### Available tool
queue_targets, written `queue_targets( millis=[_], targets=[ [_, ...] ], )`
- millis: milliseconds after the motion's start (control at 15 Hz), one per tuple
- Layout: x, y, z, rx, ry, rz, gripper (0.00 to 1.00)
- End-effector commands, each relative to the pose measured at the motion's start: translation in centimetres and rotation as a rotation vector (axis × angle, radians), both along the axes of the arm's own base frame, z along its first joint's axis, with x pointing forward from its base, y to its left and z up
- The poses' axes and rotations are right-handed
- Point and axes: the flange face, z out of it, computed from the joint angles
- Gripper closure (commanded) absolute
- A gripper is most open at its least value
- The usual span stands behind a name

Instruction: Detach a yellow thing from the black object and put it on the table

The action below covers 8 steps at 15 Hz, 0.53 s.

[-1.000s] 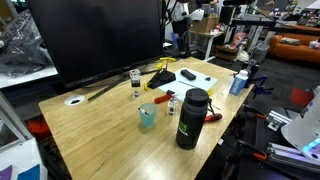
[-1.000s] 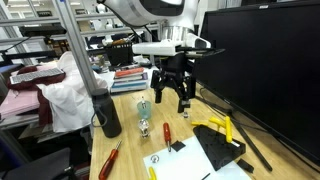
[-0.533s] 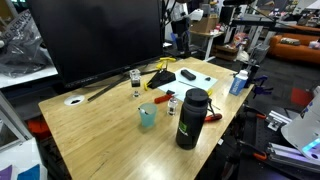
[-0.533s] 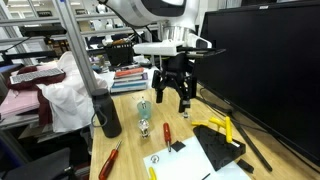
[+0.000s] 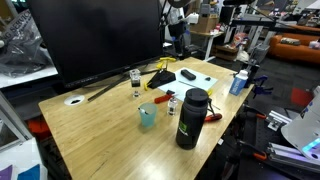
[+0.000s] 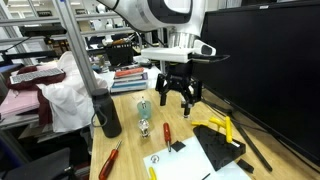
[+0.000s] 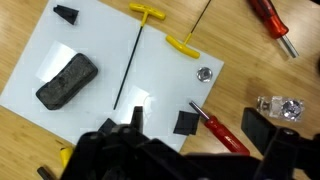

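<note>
– Two things first: where is our target, and how do the jaws stand?

– The jaws hang above the worktop (image 6: pixel 130 150), spread wide with nothing between them. The black object (image 6: pixel 222 138) lies to their lower right in that exterior view, near the foot of the monitor (image 6: pixel 265 70). The yellow thing (image 6: pixel 228 128) sits on it.

– And in the wrist view?

– We see a white sheet (image 7: pixel 90 40) with two yellow T-handled keys (image 7: pixel 150 12), a red screwdriver (image 7: pixel 222 132) and a dark oblong block (image 7: pixel 67 80). We cannot tell whether the black object shows there at all.

– So we are not yet over it.

– No. We judge that we should travel toward the lower right of the exterior frame. We stay high enough to clear the small glass (image 6: pixel 143 105). Then we turn the wrist so the jaws straddle the yellow thing across its narrow side.

– Grip point?

– Its free end, clear of the black body, so that closing does not clamp both. We pull slowly along its length, because the black object looks light and may lift with it.
</note>
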Motion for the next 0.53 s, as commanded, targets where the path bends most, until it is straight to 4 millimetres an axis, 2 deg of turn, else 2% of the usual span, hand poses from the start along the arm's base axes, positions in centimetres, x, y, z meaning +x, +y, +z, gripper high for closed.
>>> queue_targets(
  millis=[0, 267, 467],
  targets=[
    [1.9, -1.1, -0.1, 0.035, 0.075, 0.074, 0.0],
    [5.1, -2.2, 0.1, 0.021, 0.063, 0.014, 0.0],
    [7.1, -2.9, -0.7, 0.039, 0.066, -0.002, 0.0]
  ],
)
